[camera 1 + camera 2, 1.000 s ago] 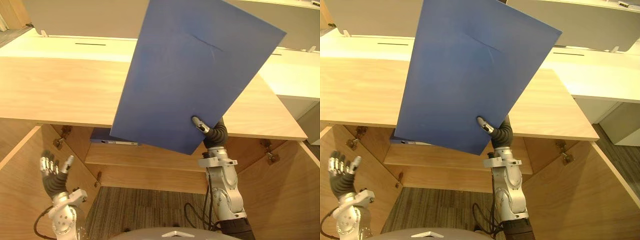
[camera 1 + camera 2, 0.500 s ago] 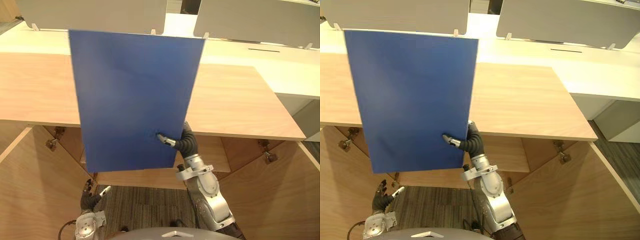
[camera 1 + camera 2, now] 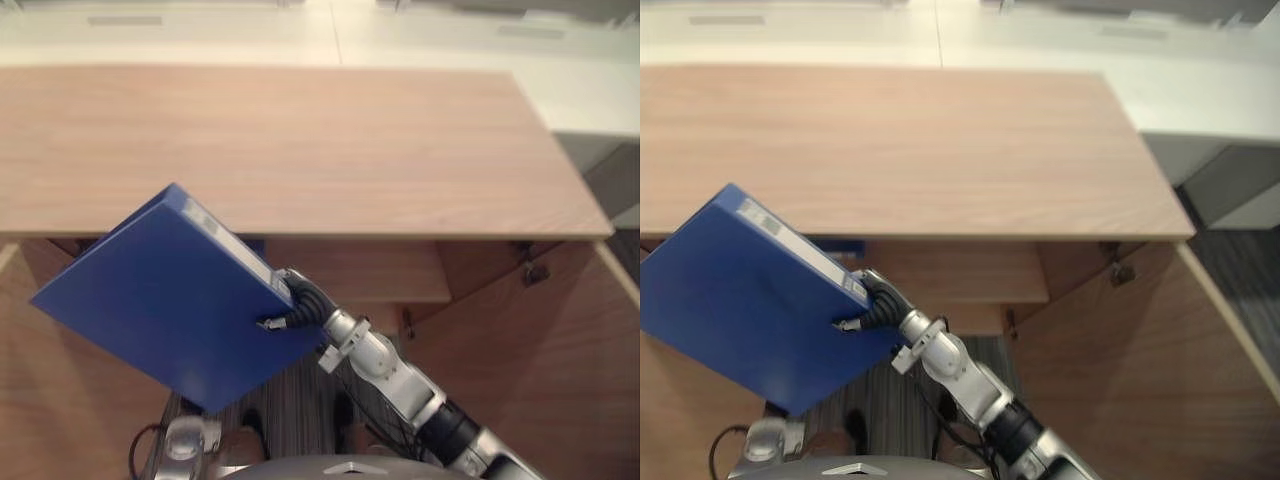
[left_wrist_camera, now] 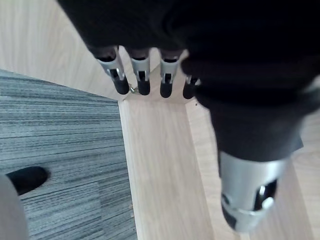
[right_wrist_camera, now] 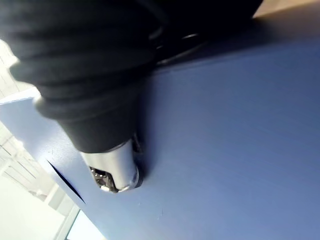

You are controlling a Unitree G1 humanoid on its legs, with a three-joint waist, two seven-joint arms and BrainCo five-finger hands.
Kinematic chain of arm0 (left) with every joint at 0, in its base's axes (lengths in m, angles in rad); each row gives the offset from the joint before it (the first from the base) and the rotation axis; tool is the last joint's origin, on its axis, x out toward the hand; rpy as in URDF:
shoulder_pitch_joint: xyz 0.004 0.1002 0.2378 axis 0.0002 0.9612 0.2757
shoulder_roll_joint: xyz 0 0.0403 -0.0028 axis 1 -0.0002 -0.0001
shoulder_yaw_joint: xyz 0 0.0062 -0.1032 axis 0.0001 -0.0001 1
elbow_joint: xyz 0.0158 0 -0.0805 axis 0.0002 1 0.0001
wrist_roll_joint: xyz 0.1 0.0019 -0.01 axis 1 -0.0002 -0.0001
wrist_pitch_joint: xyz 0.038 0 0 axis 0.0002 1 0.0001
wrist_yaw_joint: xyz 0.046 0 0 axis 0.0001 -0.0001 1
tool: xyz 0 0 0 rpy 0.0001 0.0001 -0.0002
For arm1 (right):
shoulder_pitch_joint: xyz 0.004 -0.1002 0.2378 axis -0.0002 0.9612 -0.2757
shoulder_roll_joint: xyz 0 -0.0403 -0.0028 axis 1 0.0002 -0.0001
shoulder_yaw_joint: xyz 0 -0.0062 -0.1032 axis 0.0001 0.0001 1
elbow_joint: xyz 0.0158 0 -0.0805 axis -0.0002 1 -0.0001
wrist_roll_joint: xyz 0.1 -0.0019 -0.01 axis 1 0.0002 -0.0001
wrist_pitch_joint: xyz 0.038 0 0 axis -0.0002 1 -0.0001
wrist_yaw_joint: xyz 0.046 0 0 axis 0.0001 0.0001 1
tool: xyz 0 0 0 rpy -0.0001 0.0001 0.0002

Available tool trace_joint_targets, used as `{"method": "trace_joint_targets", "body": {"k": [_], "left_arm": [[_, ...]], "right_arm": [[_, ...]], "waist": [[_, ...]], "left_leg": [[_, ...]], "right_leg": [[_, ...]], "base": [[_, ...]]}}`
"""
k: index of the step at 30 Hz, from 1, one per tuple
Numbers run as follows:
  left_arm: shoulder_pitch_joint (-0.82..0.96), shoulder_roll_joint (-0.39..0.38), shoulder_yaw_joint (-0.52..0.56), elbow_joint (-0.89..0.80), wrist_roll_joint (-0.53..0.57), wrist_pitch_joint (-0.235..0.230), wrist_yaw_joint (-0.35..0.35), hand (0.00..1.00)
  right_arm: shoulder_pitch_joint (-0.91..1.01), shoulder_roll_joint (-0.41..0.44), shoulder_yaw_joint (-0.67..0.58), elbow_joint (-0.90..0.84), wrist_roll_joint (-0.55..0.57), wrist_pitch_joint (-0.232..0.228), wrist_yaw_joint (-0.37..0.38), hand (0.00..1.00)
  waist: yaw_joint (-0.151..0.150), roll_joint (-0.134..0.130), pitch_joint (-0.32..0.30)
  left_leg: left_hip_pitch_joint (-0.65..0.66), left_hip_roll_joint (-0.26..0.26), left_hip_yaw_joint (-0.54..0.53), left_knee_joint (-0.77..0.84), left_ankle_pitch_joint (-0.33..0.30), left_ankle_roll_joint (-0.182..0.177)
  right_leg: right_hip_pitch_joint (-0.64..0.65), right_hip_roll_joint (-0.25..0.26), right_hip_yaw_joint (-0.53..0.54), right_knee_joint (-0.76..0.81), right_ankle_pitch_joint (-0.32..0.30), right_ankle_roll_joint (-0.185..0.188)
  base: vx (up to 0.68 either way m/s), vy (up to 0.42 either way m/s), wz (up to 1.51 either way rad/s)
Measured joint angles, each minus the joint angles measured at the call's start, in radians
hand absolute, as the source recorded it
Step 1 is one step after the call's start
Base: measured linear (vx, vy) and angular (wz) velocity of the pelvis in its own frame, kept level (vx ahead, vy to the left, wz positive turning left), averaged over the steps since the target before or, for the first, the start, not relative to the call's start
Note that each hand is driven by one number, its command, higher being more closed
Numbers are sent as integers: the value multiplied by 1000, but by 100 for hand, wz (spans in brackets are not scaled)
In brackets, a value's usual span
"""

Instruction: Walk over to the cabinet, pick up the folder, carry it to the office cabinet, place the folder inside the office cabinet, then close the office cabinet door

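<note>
The blue folder (image 3: pixel 165 300) hangs tilted in front of the open office cabinet, below the front edge of the wooden top (image 3: pixel 300 150). Its labelled spine (image 3: pixel 230 250) faces up and to the right. My right hand (image 3: pixel 292 306) is shut on the folder's right corner, with the thumb (image 5: pixel 112 170) pressed flat on the blue cover (image 5: pixel 235 140). My left hand (image 4: pixel 141 75) hangs low with straight fingers and holds nothing, close to the cabinet's wooden side panel (image 4: pixel 165 165).
The cabinet's right door (image 3: pixel 540 370) stands open, with a hinge (image 3: pixel 530 272) at its top. Inside is a wooden shelf (image 3: pixel 360 272) with another blue item (image 3: pixel 845 246) at its left. Grey carpet (image 4: pixel 60 150) lies below; white desks (image 3: pixel 580 100) stand behind.
My right hand has swung the folder down from upright before the camera to low on the left, spine up. The view has tipped downward. My left hand dropped lower.
</note>
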Motion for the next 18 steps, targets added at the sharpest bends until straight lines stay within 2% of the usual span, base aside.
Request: {"method": "trace_joint_targets", "body": {"k": [3,7,14,18], "left_arm": [[-51,8,-13,1,-16,-1,3,0],[-71,28,-42,-1,-35,-1,1,0],[-154,36,-46,-36,-57,-3,-4,0],[-194,8,-22,-123,-78,-10,-4,0]], "right_arm": [[-80,-9,18,25,-18,1,-21,100],[-94,-22,18,46,-53,0,-38,100],[-104,-37,-90,55,-44,18,-60,100],[-118,-33,-203,46,50,34,-67,100]], "waist": [[-5,19,78],[-5,29,135],[-9,51,185],[2,51,201]], "left_leg": [[-149,15,-3,160,-47,5],[-288,33,-12,288,-91,-7],[-511,56,-42,424,-102,-6],[-651,94,-46,538,-136,-3]], "right_leg": [[-153,-6,13,159,-43,-3],[-292,-9,13,285,-81,-9],[-499,-18,0,407,-90,-22],[-635,-4,-1,493,-115,-29]], "base": [[-278,-9,-3],[-191,-16,5],[-124,-33,8],[-88,-11,-12]]}}
